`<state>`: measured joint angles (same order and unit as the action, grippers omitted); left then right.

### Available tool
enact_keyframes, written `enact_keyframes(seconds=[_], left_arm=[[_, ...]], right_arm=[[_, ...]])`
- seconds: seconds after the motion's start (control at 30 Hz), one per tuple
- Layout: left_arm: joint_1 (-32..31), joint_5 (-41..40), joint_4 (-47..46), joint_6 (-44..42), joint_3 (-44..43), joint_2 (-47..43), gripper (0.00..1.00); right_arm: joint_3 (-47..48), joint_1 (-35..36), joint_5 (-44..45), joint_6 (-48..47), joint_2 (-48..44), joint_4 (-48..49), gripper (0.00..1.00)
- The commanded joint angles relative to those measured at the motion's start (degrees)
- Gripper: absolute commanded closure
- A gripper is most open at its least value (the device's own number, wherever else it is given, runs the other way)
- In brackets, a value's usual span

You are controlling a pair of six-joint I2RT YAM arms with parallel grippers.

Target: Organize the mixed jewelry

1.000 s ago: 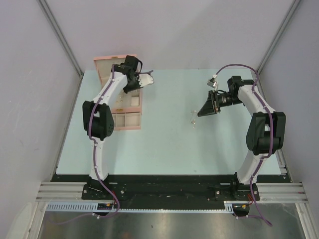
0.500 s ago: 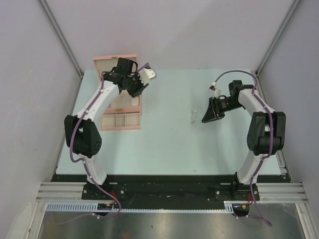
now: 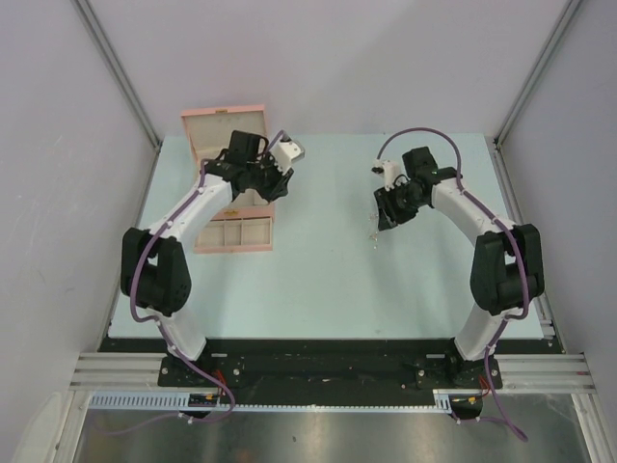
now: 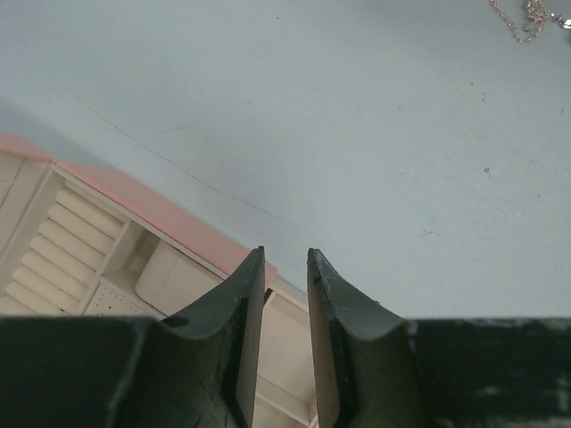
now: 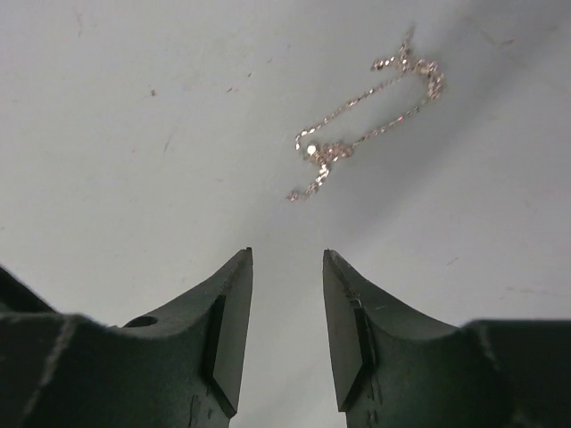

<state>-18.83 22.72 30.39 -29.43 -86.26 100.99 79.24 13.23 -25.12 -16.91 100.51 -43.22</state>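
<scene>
The mixed jewelry point(image 3: 372, 230) is a thin pale chain with small beads lying on the light table. It shows ahead of the jaws in the right wrist view point(image 5: 366, 125) and at the top right corner of the left wrist view point(image 4: 528, 14). My right gripper point(image 3: 386, 210) hovers just right of and behind it, open and empty point(image 5: 287, 256). The pink jewelry box point(image 3: 232, 247) lies open at the left with cream compartments. Over its right edge point(image 4: 156, 214) my left gripper point(image 3: 262, 183) stands open by a narrow gap, holding nothing point(image 4: 285, 254).
The box's raised lid point(image 3: 218, 123) stands at the back left, against the table's far edge. Ring rolls and small cream compartments point(image 4: 76, 241) show inside the box. Grey walls and metal frame posts close in the table on both sides.
The right arm has come down just beside the chain, and its jaws have widened. The left gripper has shifted a little nearer over the box's right side.
</scene>
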Motion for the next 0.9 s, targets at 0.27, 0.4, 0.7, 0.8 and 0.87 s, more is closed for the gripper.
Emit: enact_keyframes(seconds=[0.27, 0.4, 0.7, 0.8, 0.87], left_arm=[[0.2, -4.09, -11.84, 6.49, 7.15, -7.39, 0.7], [0.2, -4.26, -13.34, 6.58, 8.56, -7.82, 0.71], [0.11, -3.91, -14.48, 6.58, 9.88, -7.48, 0.71], [0.2, -3.47, -14.83, 6.4, 10.23, -7.3, 0.71], [0.2, -3.3, -15.01, 6.14, 10.58, -7.12, 0.71]], right_arm=[[0.03, 6.89, 20.11, 6.18, 6.28, 12.72, 0.59], [0.04, 6.98, 22.31, 7.15, 8.03, 15.27, 0.6], [0.82, 6.89, 25.12, 6.98, 10.93, 19.14, 0.6], [1.18, 6.54, 25.12, 7.15, 12.16, 19.93, 0.61], [1.44, 6.37, 25.12, 7.41, 12.69, 20.63, 0.61]])
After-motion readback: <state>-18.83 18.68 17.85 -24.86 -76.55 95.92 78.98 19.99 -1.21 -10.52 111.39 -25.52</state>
